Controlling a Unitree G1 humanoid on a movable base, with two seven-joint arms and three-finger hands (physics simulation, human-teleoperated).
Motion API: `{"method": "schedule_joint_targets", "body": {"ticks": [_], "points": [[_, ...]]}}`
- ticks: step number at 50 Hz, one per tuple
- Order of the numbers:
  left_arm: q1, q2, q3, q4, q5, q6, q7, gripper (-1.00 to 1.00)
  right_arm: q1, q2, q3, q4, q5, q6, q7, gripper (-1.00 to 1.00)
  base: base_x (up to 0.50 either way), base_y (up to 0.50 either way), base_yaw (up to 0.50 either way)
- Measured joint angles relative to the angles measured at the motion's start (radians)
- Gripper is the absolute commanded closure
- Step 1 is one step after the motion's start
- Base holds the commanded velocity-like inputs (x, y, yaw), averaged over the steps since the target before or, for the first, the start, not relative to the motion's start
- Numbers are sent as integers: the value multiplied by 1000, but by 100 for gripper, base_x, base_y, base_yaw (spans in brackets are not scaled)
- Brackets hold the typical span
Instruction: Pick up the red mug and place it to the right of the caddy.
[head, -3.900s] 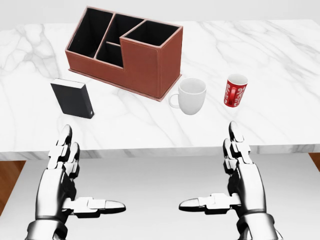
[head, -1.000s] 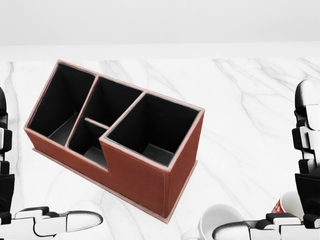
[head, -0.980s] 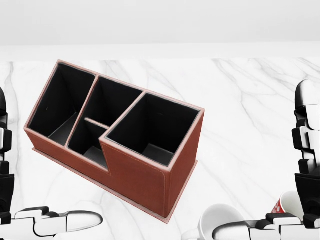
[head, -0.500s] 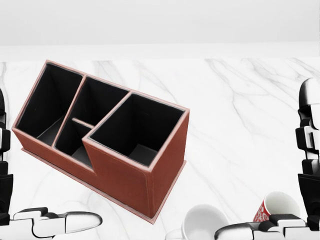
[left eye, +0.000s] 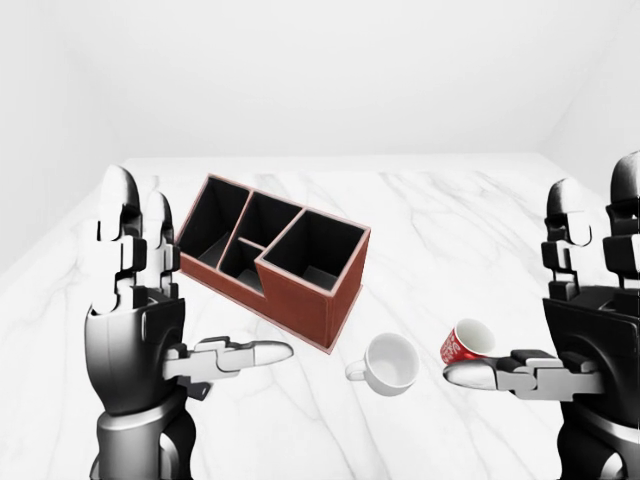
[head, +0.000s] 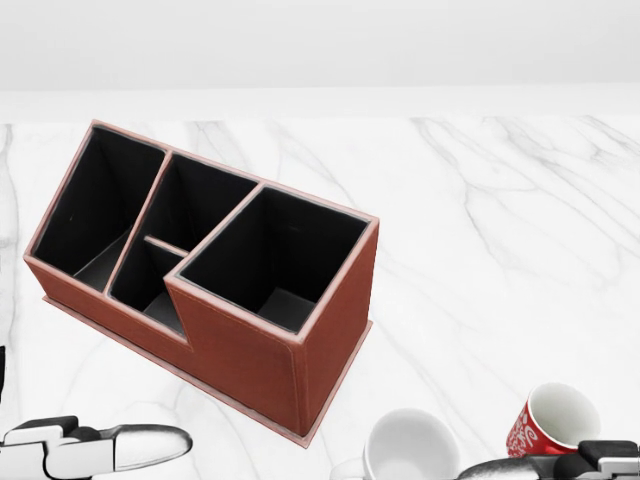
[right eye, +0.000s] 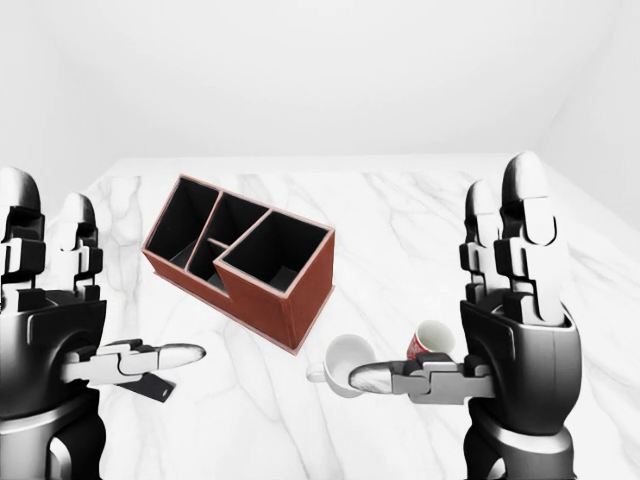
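Note:
The red mug (head: 550, 420) with white lettering stands on the white marble table (head: 500, 230), low at the right of the head view. The brown caddy (head: 200, 290) with black compartments is at the centre left. A white mug (head: 410, 445) sits between them. My right hand (right eye: 480, 330) is open, fingers up, and its thumb (left eye: 480, 375) points left just below the red mug; I cannot tell whether it touches. My left hand (left eye: 175, 300) is open, fingers up, left of the caddy.
A small black box (right eye: 150, 388) lies on the table under my left thumb in the right-eye view. Bare marble stretches to the right of the caddy and above the two mugs. A pale wall stands behind the table.
The view has closed in on the table and then slid right, shifting the caddy and mugs left. Both hands have dropped in the head view; only the thumbs show.

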Motion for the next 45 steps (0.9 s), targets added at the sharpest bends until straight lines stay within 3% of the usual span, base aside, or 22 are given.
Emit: {"method": "schedule_joint_targets", "body": {"ticks": [7,16,23,31,40,45], "points": [[-1,-1,9,-11,-5,0,-4,-100,-25,-59,-126,0,59,0,76,-100,0,0,0],[0,-1,7,-8,-4,0,-5,-100,21,-304,-334,0,339,0,40,-100,0,0,0],[1,-1,6,-6,-4,0,-5,-100,24,-406,-471,0,406,0,106,-100,0,0,0],[2,-1,3,-6,-2,0,-5,-100,-30,-445,-571,0,326,0,264,-100,0,0,0],[3,-1,5,-3,-4,0,-6,-100,-117,-418,-615,0,100,0,504,-100,0,0,0],[3,-1,4,-6,-3,0,-6,-100,-138,-388,-623,0,-26,0,507,-100,0,0,0]]}}
